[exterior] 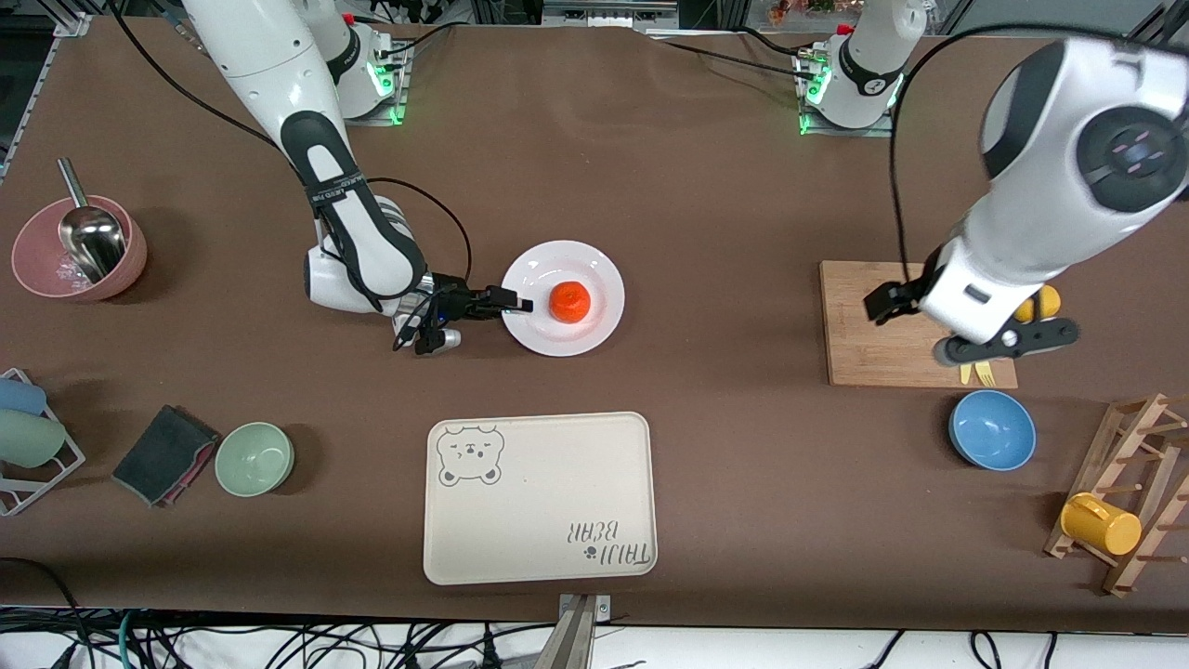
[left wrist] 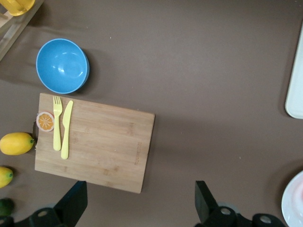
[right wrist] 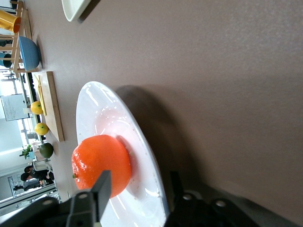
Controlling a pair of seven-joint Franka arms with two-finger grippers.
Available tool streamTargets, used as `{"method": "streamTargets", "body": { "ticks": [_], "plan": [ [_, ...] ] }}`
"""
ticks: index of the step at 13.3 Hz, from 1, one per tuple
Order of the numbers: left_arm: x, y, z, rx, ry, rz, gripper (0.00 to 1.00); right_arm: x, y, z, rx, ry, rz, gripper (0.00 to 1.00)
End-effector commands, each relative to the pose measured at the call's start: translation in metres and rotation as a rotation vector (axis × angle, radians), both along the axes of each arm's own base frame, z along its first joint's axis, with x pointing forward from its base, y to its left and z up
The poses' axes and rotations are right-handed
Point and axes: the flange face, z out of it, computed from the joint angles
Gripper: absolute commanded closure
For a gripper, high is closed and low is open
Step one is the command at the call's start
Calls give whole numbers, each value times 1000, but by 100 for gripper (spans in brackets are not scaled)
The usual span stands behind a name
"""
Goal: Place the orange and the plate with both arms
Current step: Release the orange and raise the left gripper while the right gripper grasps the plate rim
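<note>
The orange (exterior: 569, 302) sits in the middle of the white plate (exterior: 594, 269) at the table's centre. My right gripper (exterior: 520, 305) reaches in low from the right arm's end and is open, with one finger above and one below the plate's rim. In the right wrist view the orange (right wrist: 99, 165) lies just past the upper finger, and the plate (right wrist: 102, 113) rim runs between the fingers of the right gripper (right wrist: 139, 182). My left gripper (exterior: 892, 302) hangs open and empty above the cutting board (exterior: 882, 344); in its own view the left gripper (left wrist: 139, 201) is wide apart over the board's corner.
A cream bear-print tray (exterior: 539, 497) lies nearer the camera than the plate. A yellow fork and knife (left wrist: 61, 127) lie on the board, and a blue bowl (exterior: 992, 429) and a cup rack (exterior: 1129, 492) stand by it. At the right arm's end are a green bowl (exterior: 254, 458) and a pink bowl (exterior: 79, 251).
</note>
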Motion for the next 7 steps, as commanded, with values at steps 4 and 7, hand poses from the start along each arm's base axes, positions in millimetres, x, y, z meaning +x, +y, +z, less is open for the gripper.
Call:
{"method": "streamTargets", "body": {
  "ticks": [4, 7],
  "plan": [
    [-20, 36, 32, -88, 40, -64, 0, 16, -12, 3, 6, -39, -24, 100],
    [-27, 66, 31, -117, -22, -155, 0, 31, -23, 12, 18, -57, -53, 100]
  ]
}}
